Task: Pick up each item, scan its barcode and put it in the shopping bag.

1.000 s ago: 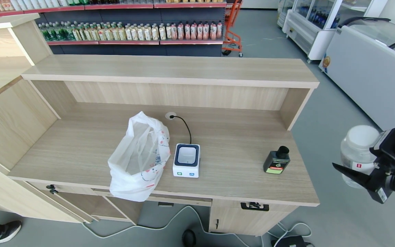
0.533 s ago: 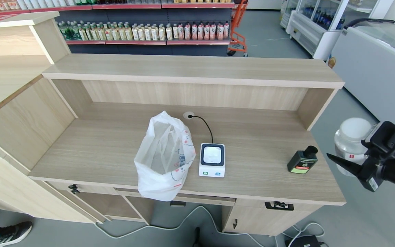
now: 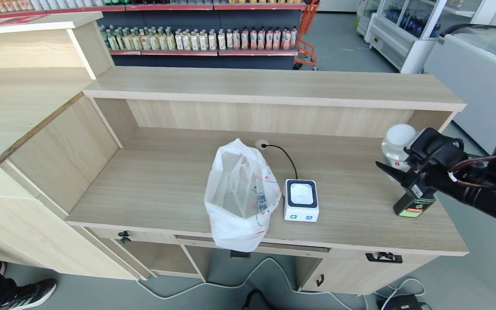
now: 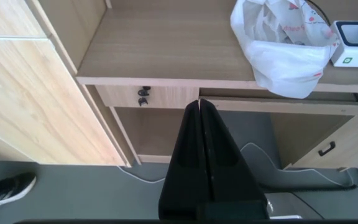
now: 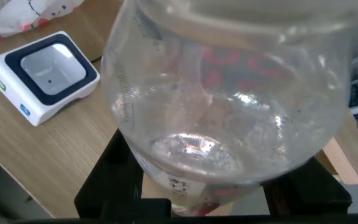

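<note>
Clear plastic jar [image 3: 395, 144] with a white lid sits clamped in our right tool [image 3: 403, 170], whose fingers are closed on its sides. We hold it above the right end of the surface [image 3: 166, 181], at 2 o'clock from the barcode scanner [image 3: 301, 199]. A dark bottle [image 3: 412, 207] stands just beneath it. The open white shopping bag [image 3: 241, 198] stands just beside the scanner, at its 9 o'clock. Our left tool [image 4: 200, 106] hangs empty with its fingers pressed together, out in front of the surface.

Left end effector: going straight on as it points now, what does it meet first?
Likely the front edge of the counter, beside the drawer lock; depth from the left end effector is unclear.
</note>
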